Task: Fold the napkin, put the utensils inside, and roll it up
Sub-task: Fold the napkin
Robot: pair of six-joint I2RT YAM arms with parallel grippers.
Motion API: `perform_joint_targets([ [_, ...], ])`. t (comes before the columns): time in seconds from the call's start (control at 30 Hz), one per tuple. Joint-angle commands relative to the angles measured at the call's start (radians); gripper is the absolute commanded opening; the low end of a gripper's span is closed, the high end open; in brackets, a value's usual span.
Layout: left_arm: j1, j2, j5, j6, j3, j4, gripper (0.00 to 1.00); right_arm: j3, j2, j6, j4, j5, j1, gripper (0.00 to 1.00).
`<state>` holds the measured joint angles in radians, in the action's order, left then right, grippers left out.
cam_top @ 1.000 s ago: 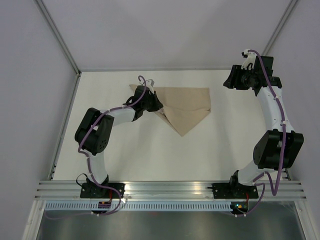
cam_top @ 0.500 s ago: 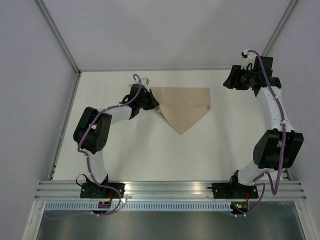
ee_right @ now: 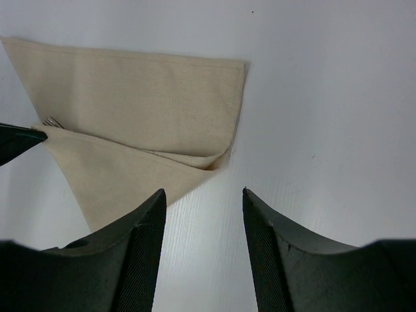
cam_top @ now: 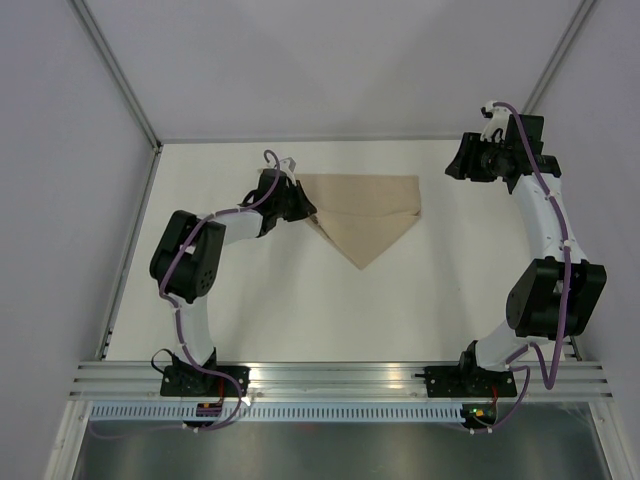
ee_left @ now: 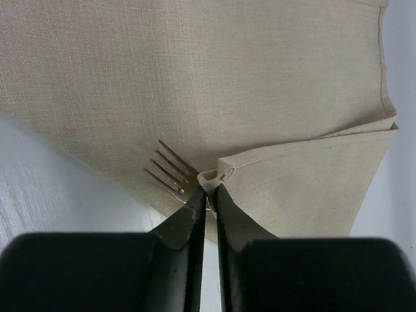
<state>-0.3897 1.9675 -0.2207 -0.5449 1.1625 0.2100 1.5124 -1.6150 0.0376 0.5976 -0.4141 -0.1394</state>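
The tan napkin (cam_top: 365,215) lies folded at the far middle of the table, a broad band with a triangular flap pointing toward the arms. My left gripper (cam_top: 312,210) is at its left end. In the left wrist view the left gripper (ee_left: 209,188) is shut to a thin slit on the napkin (ee_left: 195,78), with the folded flap's corner between its tips. Fork tines (ee_left: 170,168) of the utensils poke out from under that flap; the rest is hidden. My right gripper (ee_right: 203,192) hangs open above bare table, right of the napkin (ee_right: 130,97), holding nothing.
The white table (cam_top: 250,300) is edged by grey walls and a metal rail (cam_top: 340,380) at the near side. The right arm (cam_top: 545,220) stands along the right edge, its gripper (cam_top: 462,165) raised near the far right corner.
My left gripper drew the flap's corner left and slightly back, so the fold now lies flatter and neater. Its jaws have parted a hair. The right arm has not moved.
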Motion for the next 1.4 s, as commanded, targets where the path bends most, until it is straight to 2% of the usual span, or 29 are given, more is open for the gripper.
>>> perform_joint_targets([
  [0.0, 0.028, -0.005, -0.022, -0.036, 0.037, 0.015, 0.19, -0.004, -0.003, -0.002, -0.019, -0.009, 0.004, 0.56],
  [0.03, 0.034, -0.007, -0.02, -0.038, 0.039, 0.011, 0.3, -0.004, -0.003, -0.001, -0.019, -0.008, 0.004, 0.56],
  [0.13, 0.066, -0.019, -0.011, -0.044, 0.051, -0.007, 0.42, -0.004, -0.003, -0.004, -0.019, -0.006, 0.004, 0.56],
  [0.27, 0.12, -0.048, 0.0, -0.055, 0.051, -0.017, 0.51, -0.006, -0.003, -0.007, -0.018, -0.006, 0.004, 0.56],
  [0.4, 0.202, -0.055, 0.038, -0.073, 0.08, -0.07, 0.53, -0.006, -0.003, -0.007, -0.018, -0.011, 0.004, 0.56],
  [0.6, 0.294, 0.034, 0.041, -0.083, 0.204, -0.158, 0.51, -0.004, 0.001, -0.004, -0.018, -0.022, 0.006, 0.56],
  [0.87, 0.31, 0.192, 0.041, -0.066, 0.402, -0.256, 0.51, -0.003, 0.0, -0.001, -0.018, -0.026, 0.008, 0.56],
  [1.37, 0.31, 0.32, 0.061, -0.105, 0.526, -0.307, 0.51, -0.011, -0.003, 0.002, -0.024, -0.031, 0.012, 0.56],
])
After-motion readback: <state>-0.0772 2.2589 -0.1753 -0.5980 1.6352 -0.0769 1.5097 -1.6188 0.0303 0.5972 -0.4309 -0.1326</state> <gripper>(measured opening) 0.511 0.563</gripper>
